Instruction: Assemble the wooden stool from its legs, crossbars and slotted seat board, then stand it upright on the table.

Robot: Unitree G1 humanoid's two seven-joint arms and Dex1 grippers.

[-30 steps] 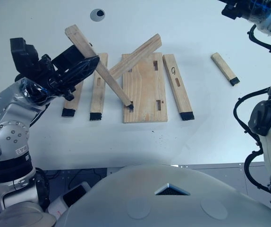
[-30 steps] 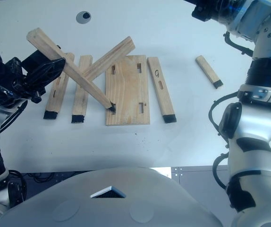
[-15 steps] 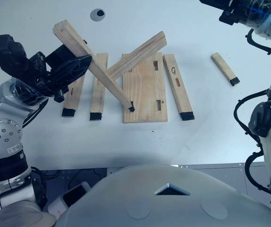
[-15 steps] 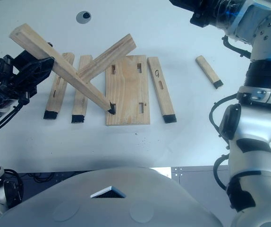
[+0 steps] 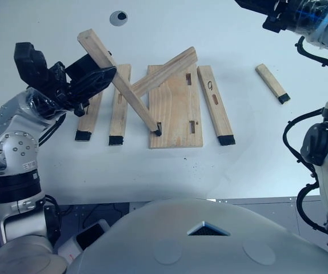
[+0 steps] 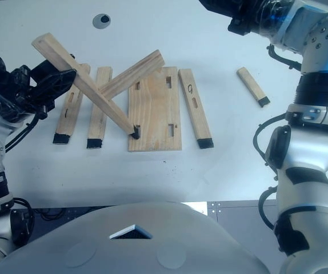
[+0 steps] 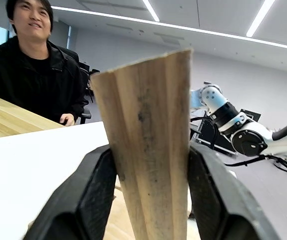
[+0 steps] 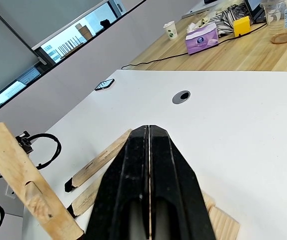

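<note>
bench (image 5: 152,165): white | seat board (image 5: 175,114): flat, centre | inner left leg (image 5: 118,108), outer left leg (image 5: 86,121): flat, left of board | right leg (image 5: 215,104): just beside board | short crossbar (image 5: 272,83): far right, apart | grommet hole (image 5: 118,17): far edge

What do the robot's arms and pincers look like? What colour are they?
The arms are chunky, rounded silver-grey shells: see the left arm with its round bolted joint, and the right arm with looping black cables. The left pincer and right pincer are black, with two long, smooth fingers each.
</note>
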